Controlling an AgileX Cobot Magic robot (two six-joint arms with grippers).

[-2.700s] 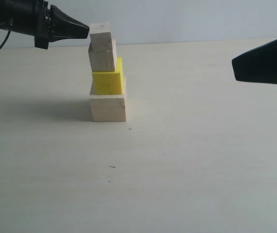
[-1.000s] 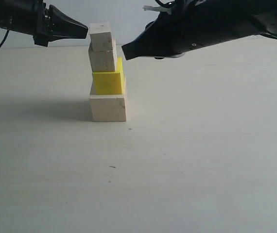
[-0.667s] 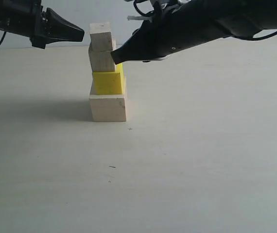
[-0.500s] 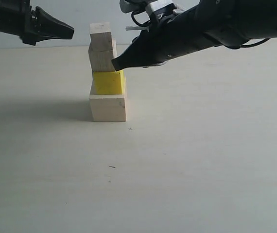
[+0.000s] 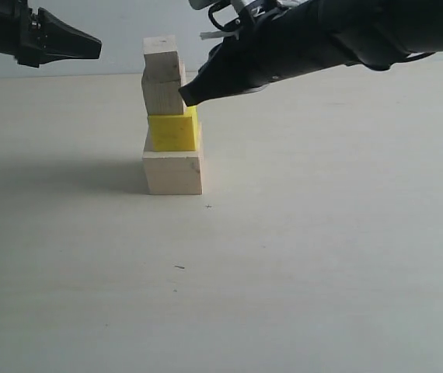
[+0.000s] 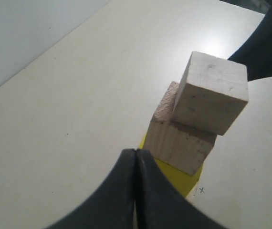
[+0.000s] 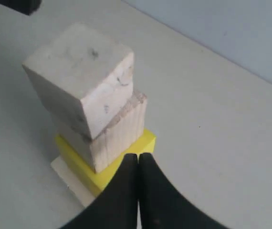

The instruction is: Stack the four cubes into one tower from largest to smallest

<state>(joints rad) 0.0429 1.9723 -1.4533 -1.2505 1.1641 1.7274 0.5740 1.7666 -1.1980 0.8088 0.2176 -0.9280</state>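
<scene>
Left gripper [image 6: 135, 160]: both black fingers pressed flat together, no gap, nothing between them, tips pointing toward the stack. Small pale cube [image 6: 211, 99] sits on the medium pale cube [image 6: 178, 140], twisted and offset, one edge overhanging. Under these is the yellow cube [image 6: 172, 172], of which the whole front face shows. Table [image 6: 69, 109] is pale, with a small x mark [image 6: 201, 190] beside the stack. Black arm part [image 6: 269, 50] lies beyond the small cube; contact cannot be judged.
</scene>
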